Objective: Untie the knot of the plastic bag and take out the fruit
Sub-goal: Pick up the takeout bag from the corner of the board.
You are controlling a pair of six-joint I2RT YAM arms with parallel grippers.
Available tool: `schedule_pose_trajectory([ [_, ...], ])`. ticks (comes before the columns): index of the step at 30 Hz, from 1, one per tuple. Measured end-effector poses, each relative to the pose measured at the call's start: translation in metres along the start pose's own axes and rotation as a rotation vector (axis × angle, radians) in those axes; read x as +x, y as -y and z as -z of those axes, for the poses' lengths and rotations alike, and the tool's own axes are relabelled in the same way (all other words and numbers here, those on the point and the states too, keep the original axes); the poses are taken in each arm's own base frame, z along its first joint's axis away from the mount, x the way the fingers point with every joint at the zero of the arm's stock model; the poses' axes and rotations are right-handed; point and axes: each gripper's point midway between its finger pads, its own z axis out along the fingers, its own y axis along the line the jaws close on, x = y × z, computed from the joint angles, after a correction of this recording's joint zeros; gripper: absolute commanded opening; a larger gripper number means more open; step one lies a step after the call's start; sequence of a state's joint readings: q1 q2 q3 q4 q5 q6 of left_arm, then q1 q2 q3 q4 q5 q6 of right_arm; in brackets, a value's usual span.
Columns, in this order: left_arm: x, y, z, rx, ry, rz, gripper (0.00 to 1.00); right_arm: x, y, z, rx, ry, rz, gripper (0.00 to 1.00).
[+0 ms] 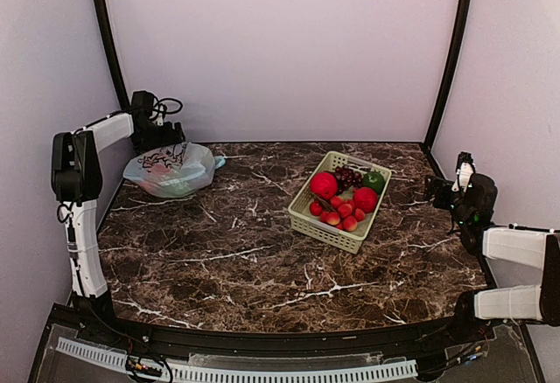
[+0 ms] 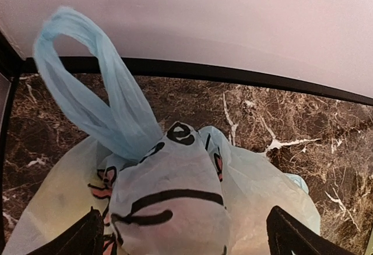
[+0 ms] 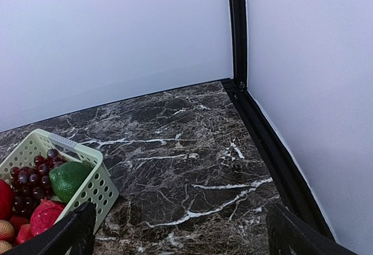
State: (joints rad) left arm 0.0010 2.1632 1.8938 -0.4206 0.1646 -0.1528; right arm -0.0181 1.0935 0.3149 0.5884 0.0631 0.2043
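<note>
Plastic bag point(image 1: 171, 171) seemingly between left fingers point(image 2: 76, 240); wrist view alone shows loop point(image 2: 125, 121).

Place: a robot lab test cell rather than a home or shop.
Enclosure: plain pale walls point(image 1: 280, 42) close off the back and both sides; black posts point(image 1: 105, 33) rise at upper left and upper right.
Work surface: a dark marble-look desk point(image 1: 262, 252) fills the middle of the frame.
Machines: a left arm point(image 1: 83, 217) at the left edge and a right arm point(image 1: 516, 247) at the right edge.
Wiring: a slotted white cable duct point(image 1: 262, 371) runs along the bottom edge; loose cables point(image 1: 166, 105) at upper left.
Props: a basket point(image 1: 337, 234) of fruit point(image 1: 324, 184) centre right; a printed bag point(image 1: 171, 171) upper left.
</note>
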Motion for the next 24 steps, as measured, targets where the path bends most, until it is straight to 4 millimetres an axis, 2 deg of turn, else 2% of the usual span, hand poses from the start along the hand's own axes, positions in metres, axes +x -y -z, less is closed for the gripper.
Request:
schedule_pose_trajectory([
  [2,0.010,0.001,-0.021,0.005,-0.032,-0.001,0.94,0.000,0.000,0.000,0.000,-0.002,0.000,0.99],
  [4,0.020,0.001,-0.039,0.006,-0.062,-0.003,0.88,0.001,0.000,0.000,0.001,-0.005,0.000,0.99],
  [7,0.032,0.000,-0.056,0.007,-0.098,-0.005,0.66,0.001,0.000,0.000,0.001,-0.007,-0.001,0.99],
  [8,0.035,0.000,-0.059,0.005,-0.107,-0.009,0.62,0.001,0.000,0.000,0.001,-0.006,-0.001,0.99],
  [12,0.038,0.000,-0.059,-0.006,-0.121,-0.030,0.23,0.001,0.000,0.001,0.000,-0.005,-0.007,0.99],
  [14,0.036,0.000,-0.058,-0.008,-0.115,-0.037,0.10,0.001,0.000,0.001,-0.001,-0.006,-0.007,0.99],
  [16,0.033,0.001,-0.056,-0.005,-0.109,-0.049,0.02,0.001,0.000,0.001,-0.003,-0.006,-0.010,0.99],
  [20,0.030,0.005,-0.051,0.003,-0.097,-0.054,0.01,0.001,0.000,0.001,-0.002,-0.006,-0.010,0.99],
  [22,0.029,0.011,-0.041,0.019,-0.084,-0.060,0.01,0.001,0.000,0.001,-0.002,-0.006,-0.010,0.99],
  [24,0.023,0.022,-0.023,0.054,-0.051,-0.069,0.01,0.001,0.000,0.001,-0.002,-0.006,-0.010,0.99],
])
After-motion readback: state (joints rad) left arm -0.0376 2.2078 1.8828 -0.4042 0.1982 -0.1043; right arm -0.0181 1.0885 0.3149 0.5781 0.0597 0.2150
